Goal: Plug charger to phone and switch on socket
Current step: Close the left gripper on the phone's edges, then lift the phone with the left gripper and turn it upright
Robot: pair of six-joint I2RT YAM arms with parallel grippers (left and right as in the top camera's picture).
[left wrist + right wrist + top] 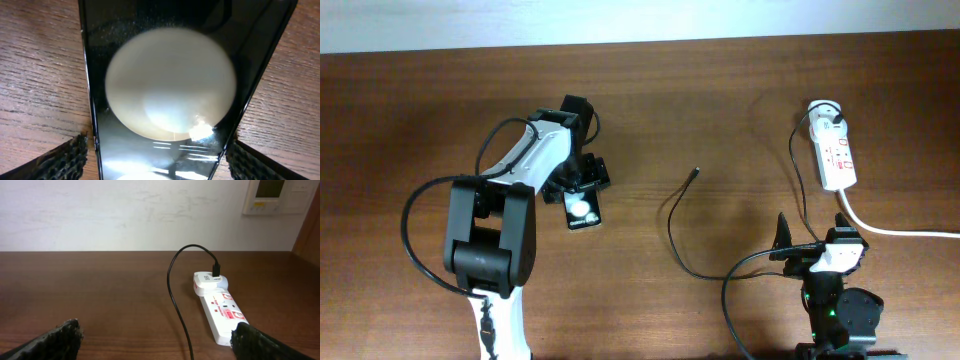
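Observation:
The phone (584,211), a black slab with a white round patch, lies left of the table's centre and fills the left wrist view (165,85). My left gripper (577,184) (157,160) straddles its end, a finger pad at each long edge, starting to close on it. The charger cable's tip (695,172) lies loose mid-table. The cable (671,232) (175,305) loops back past my right gripper to a plug in the socket. The white socket strip (836,154) (220,311) lies at the far right. My right gripper (812,234) (156,332) is open and empty, just in front of the socket's near end.
A thick white cord (890,230) runs from the socket's near end off the right edge. A white adapter (210,281) sits in the socket's far outlet. A wall panel (270,195) hangs behind the table. Dark wood table throughout.

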